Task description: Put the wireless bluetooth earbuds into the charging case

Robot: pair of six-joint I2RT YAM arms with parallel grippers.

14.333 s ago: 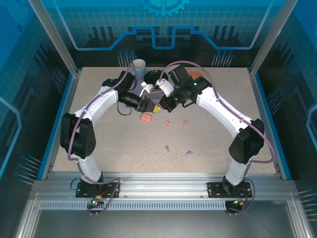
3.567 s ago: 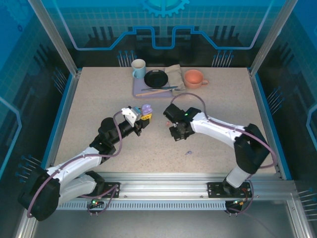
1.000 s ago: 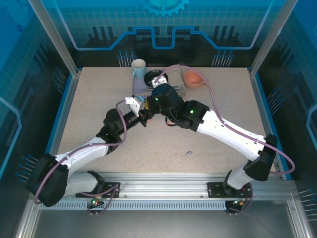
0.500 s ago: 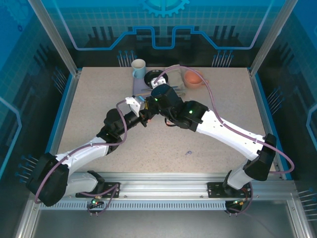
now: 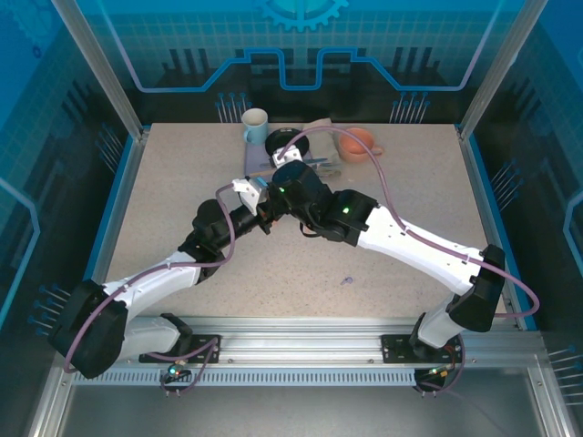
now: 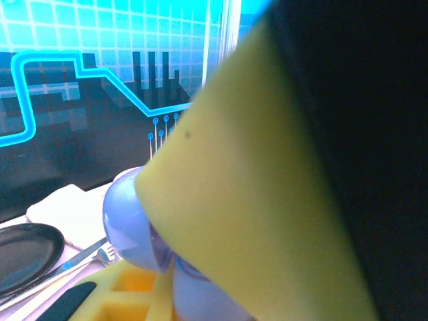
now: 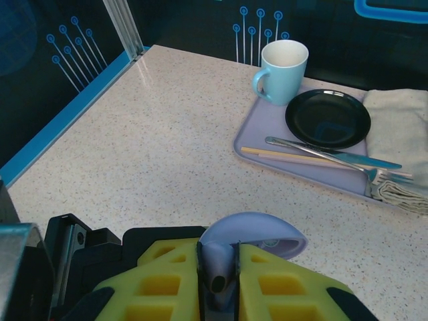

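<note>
The right jaws are closed on a lilac earbud (image 7: 217,271), pinched in the narrow slot between their two yellow fingers (image 7: 160,284) with its dark-tipped end facing the right wrist camera. Just beyond those fingertips, touching or nearly touching the bud, sits the lilac charging case (image 7: 257,237), its domed lid tipped open. The left jaws grip the case and hold it up off the surface (image 7: 154,134); the left wrist camera shows its rounded shell (image 6: 124,217) pressed against the pocketed yellow pad at the bottom edge, with a broad yellow finger (image 6: 234,221) of the right jaws crowding in close from the right. Whether the bud has entered a socket cannot be told, as the fingers hide the inside of the case. From above, the left arm (image 5: 155,278) and right arm (image 5: 410,241) meet tip to tip over the middle of the surface. A second lilac earbud (image 5: 347,280) lies loose on the surface, well apart from both jaws, on the near side beneath the right arm. Beyond the jaws stands a lavender tray (image 7: 257,137) carrying a pale blue mug (image 7: 284,70), a black plate (image 7: 328,118), chopsticks (image 7: 294,158), a fork (image 7: 334,152) and a folded napkin (image 7: 401,134), with an orange cup (image 5: 357,144) beside it.
</note>
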